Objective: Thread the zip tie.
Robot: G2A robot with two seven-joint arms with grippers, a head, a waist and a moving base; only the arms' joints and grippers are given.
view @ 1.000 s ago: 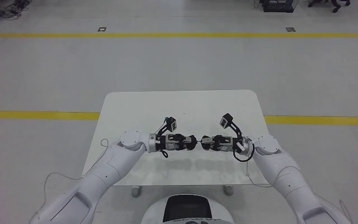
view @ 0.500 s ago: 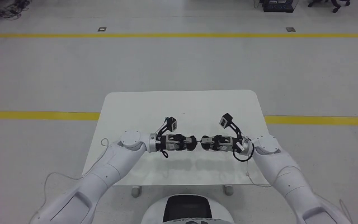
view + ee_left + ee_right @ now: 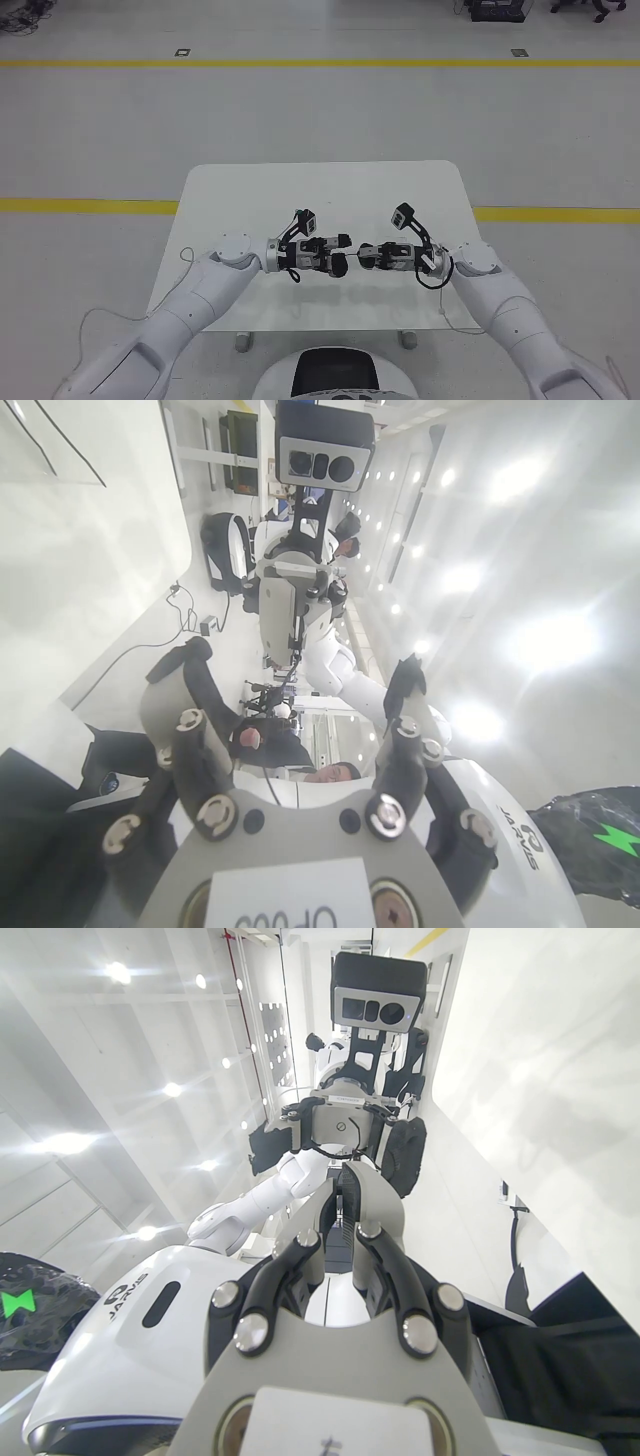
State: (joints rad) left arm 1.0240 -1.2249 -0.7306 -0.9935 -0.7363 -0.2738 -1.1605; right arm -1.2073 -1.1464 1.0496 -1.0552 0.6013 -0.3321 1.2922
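While left hand (image 3: 295,665) gapes, right hand (image 3: 340,1183) pinches zip tie (image 3: 352,247); tie between both hands

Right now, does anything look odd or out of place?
Nothing broken or spilled. Odd bit: the left gripper is wide open and empty, facing the right gripper, which is shut on the thin zip tie. Whether the tie is threaded is too small to tell.

thin zip tie (image 3: 352,247) too small to trace from above, its end hidden between right fingers (image 3: 381,1208)
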